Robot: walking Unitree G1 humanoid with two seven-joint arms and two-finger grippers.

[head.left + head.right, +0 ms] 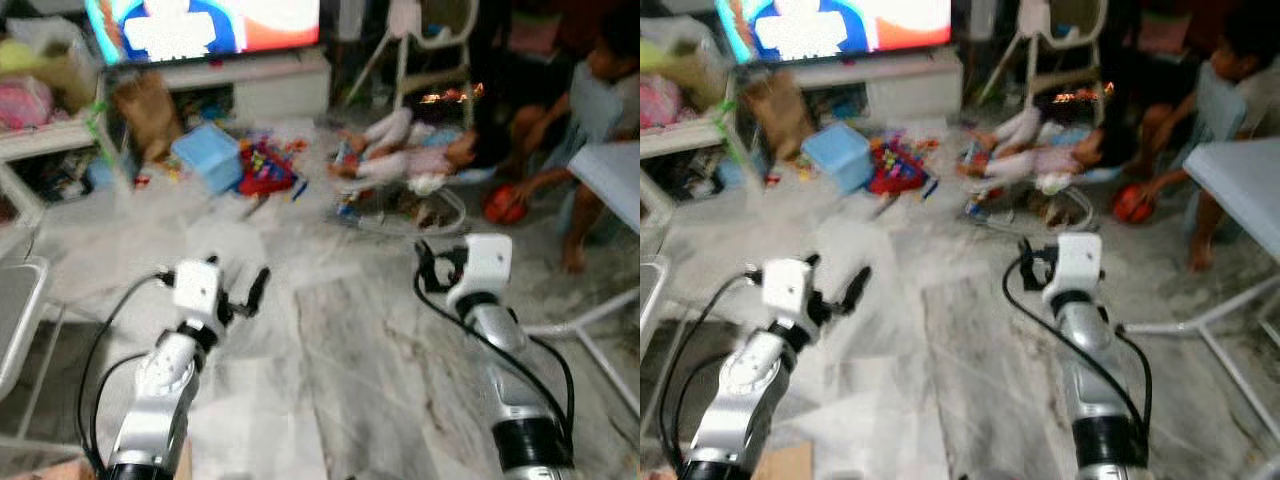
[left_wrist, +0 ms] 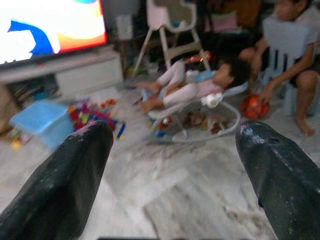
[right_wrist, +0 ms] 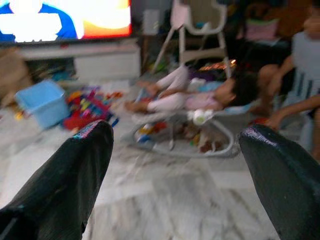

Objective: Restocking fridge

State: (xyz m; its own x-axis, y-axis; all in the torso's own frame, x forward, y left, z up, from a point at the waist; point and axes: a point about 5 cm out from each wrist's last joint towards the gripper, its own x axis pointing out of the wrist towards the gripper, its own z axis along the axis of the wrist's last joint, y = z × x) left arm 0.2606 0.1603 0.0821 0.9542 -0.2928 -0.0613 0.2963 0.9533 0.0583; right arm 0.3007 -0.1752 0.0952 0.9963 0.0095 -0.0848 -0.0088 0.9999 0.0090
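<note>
Going from the robot's left to its right, a low white shelf [image 1: 40, 140] with bags on it stands at the far left, then a television [image 1: 200, 25] on a white stand [image 1: 270, 85], with a pale blue bin [image 1: 205, 155] and a heap of bright toys [image 1: 265, 170] scattered on the marble floor [image 1: 350, 340] before it. The left gripper [image 2: 170, 165] is held forward at about waist level over bare floor, its two black fingers [image 2: 70, 180] spread wide with nothing between them. Further right a person lies back in a low bouncer seat [image 1: 420, 200], and behind stands a high chair [image 1: 430, 40]. The right gripper [image 3: 175, 165] is raised alongside the left, likewise splayed apart and empty, pointing toward the bouncer. At the far right a second person crouches with a hand on a red ball [image 1: 503, 205], next to the corner of a white table [image 1: 610, 175]. No fridge and no goods to restock can be made out anywhere here, so I cannot say which way they lie from either gripper, nor which arm is nearer. My judgement is that the robot is walking, the head views being blurred, and that the fridge must first be found.
</note>
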